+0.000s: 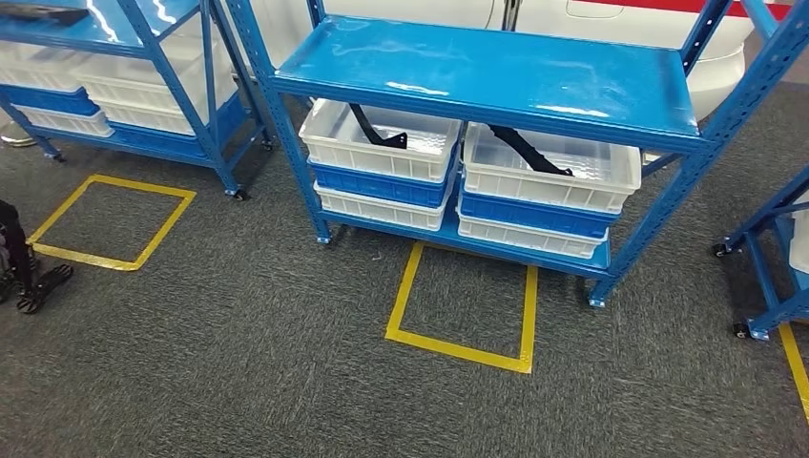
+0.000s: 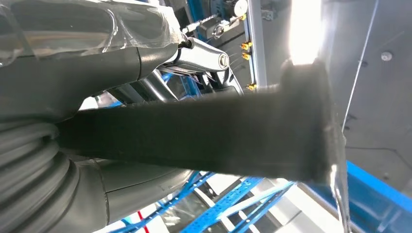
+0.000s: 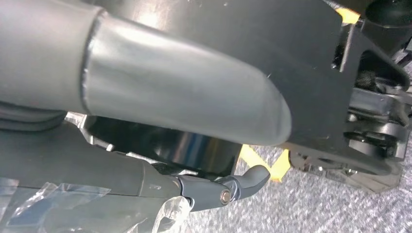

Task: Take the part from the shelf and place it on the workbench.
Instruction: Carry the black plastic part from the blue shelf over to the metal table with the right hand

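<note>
A blue shelf stands ahead with white and blue bins on its lower level. One black curved part lies in the left white bin, and another black part lies in the right white bin. In the left wrist view, my left hand grips a flat black part with a flared end, held between the thumb and the fingers. A dark shape stands on the floor at the left edge of the head view. My right hand hangs over the carpet with thumb and fingers apart, holding nothing.
A yellow tape square marks the grey carpet in front of the shelf, and another yellow square lies to the left. A second blue rack with bins stands at the far left, and a third rack at the right edge.
</note>
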`<action>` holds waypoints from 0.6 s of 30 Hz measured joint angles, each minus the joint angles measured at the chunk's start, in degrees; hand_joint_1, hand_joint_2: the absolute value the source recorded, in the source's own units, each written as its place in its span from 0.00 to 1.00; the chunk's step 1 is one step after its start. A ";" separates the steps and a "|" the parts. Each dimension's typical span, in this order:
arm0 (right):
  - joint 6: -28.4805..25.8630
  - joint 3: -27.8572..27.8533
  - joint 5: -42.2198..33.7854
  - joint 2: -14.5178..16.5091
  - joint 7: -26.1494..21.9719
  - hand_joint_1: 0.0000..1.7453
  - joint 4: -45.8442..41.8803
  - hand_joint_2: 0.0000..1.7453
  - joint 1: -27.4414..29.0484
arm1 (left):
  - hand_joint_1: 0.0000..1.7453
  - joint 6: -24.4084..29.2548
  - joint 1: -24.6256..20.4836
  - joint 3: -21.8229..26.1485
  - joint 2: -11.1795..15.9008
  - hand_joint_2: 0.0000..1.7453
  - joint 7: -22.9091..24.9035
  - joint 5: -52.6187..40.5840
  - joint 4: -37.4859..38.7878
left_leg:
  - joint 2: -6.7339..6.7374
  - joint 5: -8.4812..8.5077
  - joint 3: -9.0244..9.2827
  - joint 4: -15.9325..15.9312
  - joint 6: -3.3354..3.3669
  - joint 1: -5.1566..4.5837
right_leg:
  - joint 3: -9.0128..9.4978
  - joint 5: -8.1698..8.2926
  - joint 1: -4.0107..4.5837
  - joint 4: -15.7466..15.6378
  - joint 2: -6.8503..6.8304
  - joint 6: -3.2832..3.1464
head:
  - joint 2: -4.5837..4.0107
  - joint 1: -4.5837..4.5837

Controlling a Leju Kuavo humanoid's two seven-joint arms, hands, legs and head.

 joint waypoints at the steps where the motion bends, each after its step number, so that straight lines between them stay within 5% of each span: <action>1: -0.06 0.15 0.13 -0.08 0.00 0.00 0.00 0.00 -0.04 | 1.00 -0.17 0.16 0.08 0.10 1.00 0.01 -0.01 0.00 | 1.13 -0.69 -0.62 1.20 -0.26 -0.06 | 0.03 0.09 -0.10 -0.08 -0.82 -0.32 | 0.00 -0.10; 4: -0.22 0.44 0.60 -0.44 0.00 0.00 0.00 0.00 0.10 | 1.00 -0.51 0.29 0.30 0.34 1.00 0.07 0.10 0.00 | 5.80 -5.77 -5.58 11.74 -1.03 -0.10 | 0.00 0.07 -0.07 -0.14 -3.22 -0.91 | 0.00 -0.39; 6: -0.25 0.60 0.87 -0.69 0.01 0.00 0.00 0.00 0.19 | 1.00 -0.39 0.41 0.37 0.35 1.00 0.13 0.28 0.00 | 6.50 -7.50 -8.36 17.54 -1.20 0.03 | 0.00 -0.04 0.01 -0.14 -4.77 -0.98 | 0.00 -0.41; 8: -0.33 0.76 1.10 -0.92 0.02 0.00 0.00 0.00 0.14 | 1.00 -0.19 0.41 0.52 0.36 1.00 0.13 0.38 0.00 | 6.97 -5.15 -6.57 14.21 -1.02 0.01 | 0.18 -0.19 0.02 -0.14 -6.14 -0.94 | 0.00 -0.42; 11: -0.45 0.97 1.24 -1.15 0.02 0.00 0.00 0.00 0.02 | 1.00 0.14 0.22 0.83 0.44 1.00 0.13 0.64 0.00 | 9.81 -0.72 -0.34 2.10 -0.07 -0.74 | 0.62 -0.59 0.27 -0.14 -7.73 -0.48 | 0.00 -0.40; 14: -1.02 1.29 1.24 -1.50 0.02 0.00 0.00 0.00 -0.21 | 1.00 0.43 -0.16 0.85 0.46 1.00 0.10 2.37 0.00 | 9.61 -0.36 0.37 -0.23 0.70 -1.32 | 1.03 -0.90 0.53 -0.42 -9.21 0.24 | 0.00 -0.37; 16: -1.59 1.37 1.21 -1.80 0.02 0.00 -0.01 0.00 -0.38 | 1.00 0.32 -0.86 0.72 0.45 1.00 -0.08 3.62 0.01 | 8.35 0.03 0.58 -0.78 1.27 -1.00 | 1.04 -1.75 0.47 0.30 -8.36 0.76 | 0.00 -0.32; 18: -2.21 1.39 1.04 -2.15 0.02 0.00 -0.02 0.00 -0.33 | 1.00 -0.06 -1.91 0.47 0.40 1.00 -0.37 4.08 0.02 | 7.20 0.43 0.87 -1.22 1.86 -0.60 | -1.10 -4.75 0.38 5.26 -5.27 1.01 | 0.00 -0.18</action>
